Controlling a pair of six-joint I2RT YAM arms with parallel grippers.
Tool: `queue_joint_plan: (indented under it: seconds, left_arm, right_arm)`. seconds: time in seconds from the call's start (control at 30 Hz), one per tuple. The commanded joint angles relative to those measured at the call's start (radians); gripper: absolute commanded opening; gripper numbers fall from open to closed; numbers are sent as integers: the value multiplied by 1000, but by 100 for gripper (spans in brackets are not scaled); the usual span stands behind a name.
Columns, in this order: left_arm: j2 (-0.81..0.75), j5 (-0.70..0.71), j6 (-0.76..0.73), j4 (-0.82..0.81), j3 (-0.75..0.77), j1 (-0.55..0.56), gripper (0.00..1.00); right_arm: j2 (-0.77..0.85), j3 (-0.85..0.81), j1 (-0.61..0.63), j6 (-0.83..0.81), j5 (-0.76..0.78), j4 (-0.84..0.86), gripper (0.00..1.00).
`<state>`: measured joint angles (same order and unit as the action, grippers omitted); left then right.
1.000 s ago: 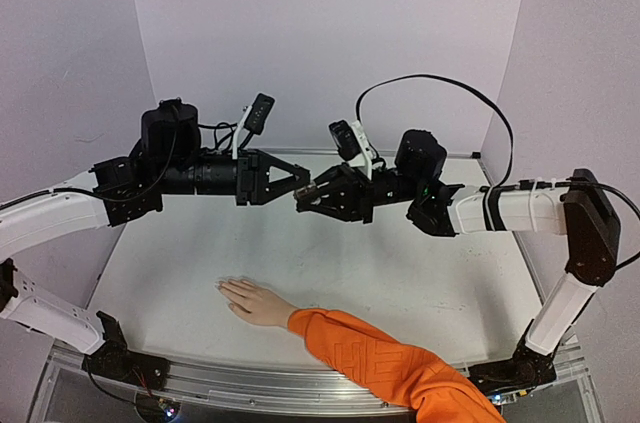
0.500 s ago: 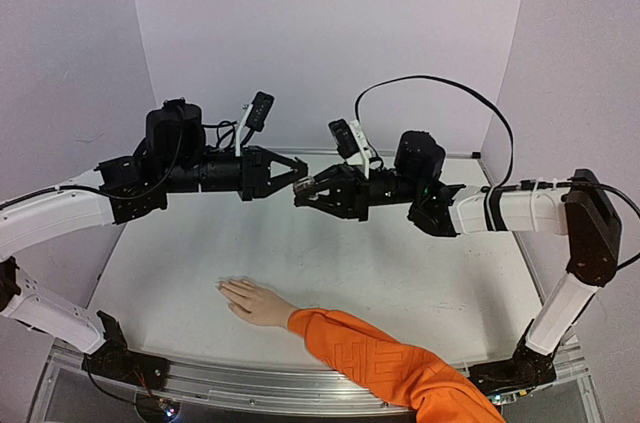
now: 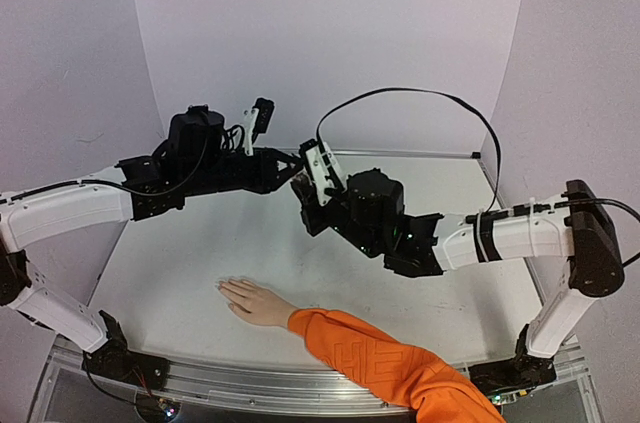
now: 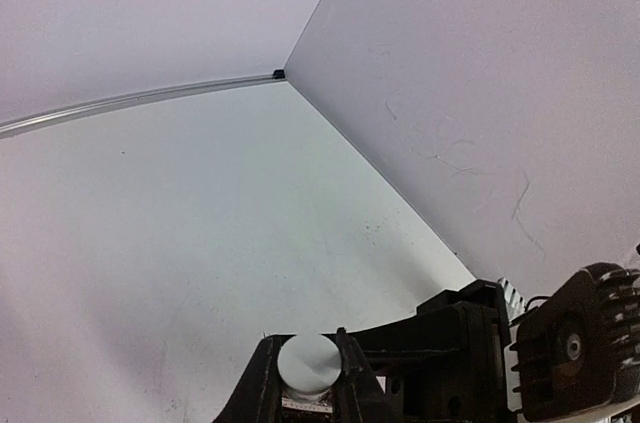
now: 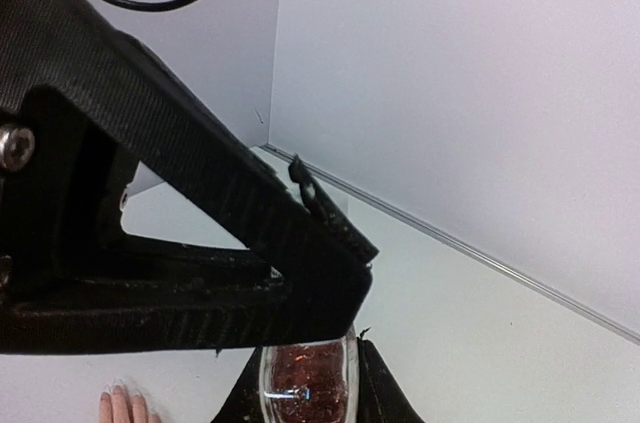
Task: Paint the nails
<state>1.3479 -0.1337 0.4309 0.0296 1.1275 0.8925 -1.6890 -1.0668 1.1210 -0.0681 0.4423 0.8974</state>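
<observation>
A small glass bottle (image 5: 305, 390) of red glitter polish is held in mid-air, with my right gripper (image 5: 305, 383) shut on its body. My left gripper (image 4: 308, 368) is shut on the bottle's round white cap (image 4: 308, 361). The two grippers meet tip to tip above the middle of the table, left gripper (image 3: 294, 175) above right gripper (image 3: 305, 199). A pale hand (image 3: 255, 301) with an orange sleeve (image 3: 390, 368) lies flat near the front edge, below and apart from both grippers. Its nails (image 3: 223, 287) are too small to make out. Fingertips (image 5: 125, 406) show in the right wrist view.
The white table (image 3: 440, 293) is walled by pale panels at the back and both sides. A black cable (image 3: 420, 95) loops above the right arm. The left arm's black fingers (image 5: 230, 233) fill much of the right wrist view.
My left gripper has closed onto the cap. My right arm has swung its wrist forward and down, turning the gripper towards the left one, while the left arm rose slightly. The hand has not moved.
</observation>
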Motion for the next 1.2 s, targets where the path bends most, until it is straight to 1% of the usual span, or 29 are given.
queue_joint_plan:
  seconds: [0.0, 0.07, 0.1, 0.2, 0.3, 0.4, 0.47, 0.53, 0.6, 0.67, 0.73, 0.77, 0.9, 1.1, 1.17]
  left_arm:
    - [-11, -82, 14, 88, 57, 28, 18]
    - [-27, -102, 3, 88, 57, 28, 32]
    - [-36, -110, -2, 87, 54, 28, 36]
    - [-79, -113, -11, 87, 37, 29, 42]
    - [-122, -113, -11, 87, 11, 28, 50]
    - [-152, -115, -4, 86, -4, 26, 62]
    - [-161, -132, 1, 85, -2, 26, 68]
    - [-165, -158, 3, 84, 6, 26, 71]
    - [-163, -177, 6, 82, 13, 26, 71]
    - [-162, -187, 10, 81, 15, 26, 70]
    - [-154, -209, 15, 76, 20, 26, 65]
    - [-150, -223, 18, 74, 25, 27, 61]
    - [-130, -286, 20, 53, 42, 26, 43]
    - [-91, -341, 11, 47, 67, 28, 26]
    - [-80, -350, 9, 47, 72, 27, 17]
  right_arm:
    - [12, -49, -66, -62, -100, 127, 0]
    - [35, -26, -102, -6, -345, 127, 0]
    - [45, -14, -127, 16, -476, 127, 0]
    - [63, 13, -213, 158, -848, 133, 0]
    - [53, 4, -278, 271, -1137, 141, 0]
    - [32, -14, -295, 343, -1336, 165, 0]
    - [11, -23, -295, 404, -1450, 214, 0]
    - [-5, -26, -295, 476, -1510, 288, 0]
    - [-14, -22, -294, 528, -1526, 346, 0]
    - [-19, -19, -294, 555, -1528, 384, 0]
    - [-24, -19, -294, 576, -1530, 407, 0]
    - [-27, -19, -292, 585, -1533, 419, 0]
    - [-31, -21, -287, 595, -1536, 435, 0]
    - [-35, -17, -286, 590, -1526, 436, 0]
    - [-37, -15, -286, 583, -1522, 434, 0]
